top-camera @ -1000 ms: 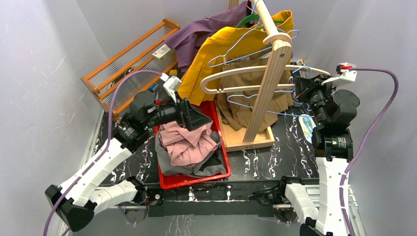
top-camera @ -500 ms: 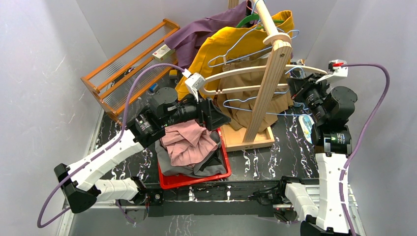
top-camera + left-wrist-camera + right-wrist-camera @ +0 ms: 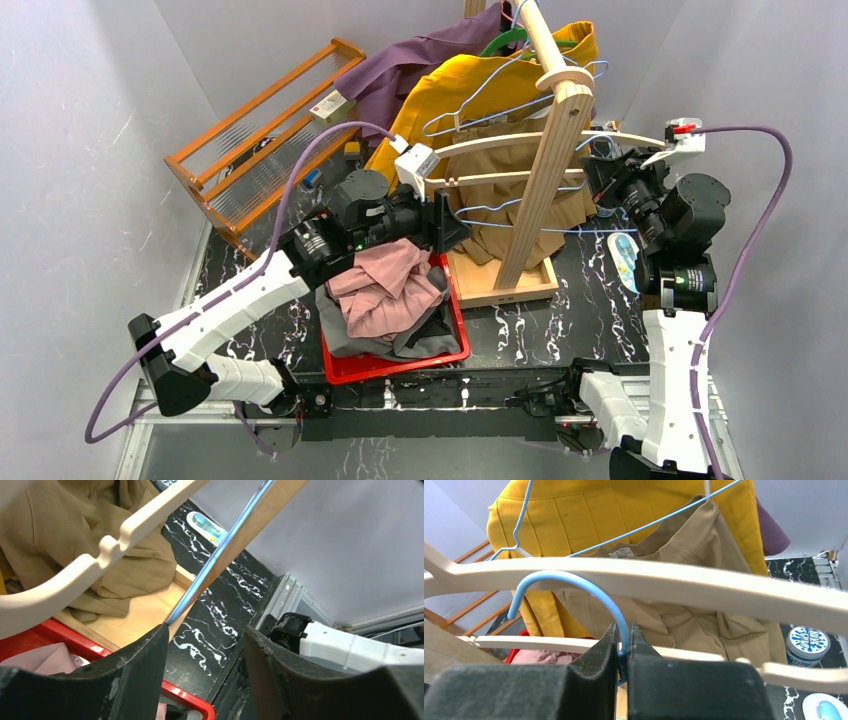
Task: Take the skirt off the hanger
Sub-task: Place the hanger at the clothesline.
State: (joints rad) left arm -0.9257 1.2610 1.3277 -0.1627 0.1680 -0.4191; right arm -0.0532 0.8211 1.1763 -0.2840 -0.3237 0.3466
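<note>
Gripping the blue hanger hook (image 3: pixel 555 575) is the right pincer (image 3: pixel 623 645); left pincer (image 3: pixel 205 645) gapes near half-hidden skirt (image 3: pixel 40 530).

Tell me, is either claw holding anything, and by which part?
The right gripper is shut on the blue wire hanger, pinching its curved hook. The left gripper stands open, holding nothing.

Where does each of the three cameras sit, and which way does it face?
Top external: above and behind the bases, looking down on the table; left arm and right arm show.
Left wrist: on the left arm, facing the robot's right past its open jaws, at the blue wire hanger and tan skirt.
Right wrist: on the right arm, facing left over its jaws shut on that hanger's hook, at the yellow garment.
Shared: both wrist views show the cream hanger and tan skirt.
</note>
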